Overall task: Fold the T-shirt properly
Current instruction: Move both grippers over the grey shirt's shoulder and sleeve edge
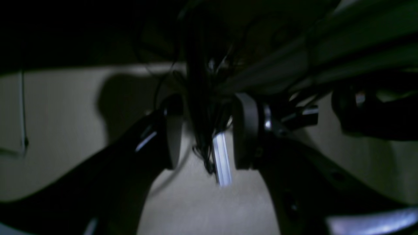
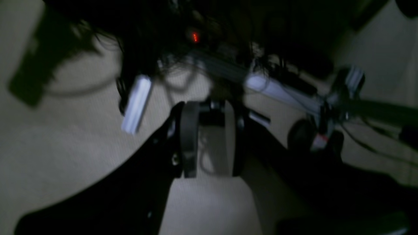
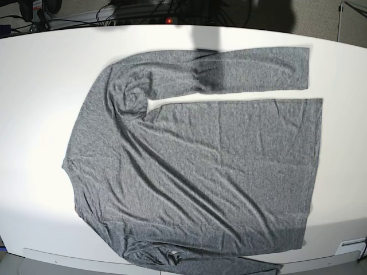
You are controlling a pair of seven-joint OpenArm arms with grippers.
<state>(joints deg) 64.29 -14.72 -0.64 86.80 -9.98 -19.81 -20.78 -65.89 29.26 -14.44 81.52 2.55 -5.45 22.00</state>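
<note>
The T-shirt (image 3: 200, 166) lies flat on the white table (image 3: 40, 80), heather grey and wrinkled. One long sleeve (image 3: 252, 69) stretches along the far side. The other side runs over the near edge, by a small white tag (image 3: 172, 256). Neither arm shows in the base view. My left gripper (image 1: 209, 137) is partly open, its dark fingers (image 1: 173, 137) a little apart with nothing between them, and it is off the shirt. My right gripper (image 2: 211, 140) is also open and empty, with a narrower gap. Both wrist views are dim and show no fabric.
Cables and a unit with a red light (image 3: 167, 20) sit behind the table's far edge. The wrist views show beige floor (image 1: 202, 209), hanging black cables (image 1: 202, 98) and aluminium frame bars (image 2: 137, 101). A pale fixture (image 3: 352, 247) stands at the near right corner.
</note>
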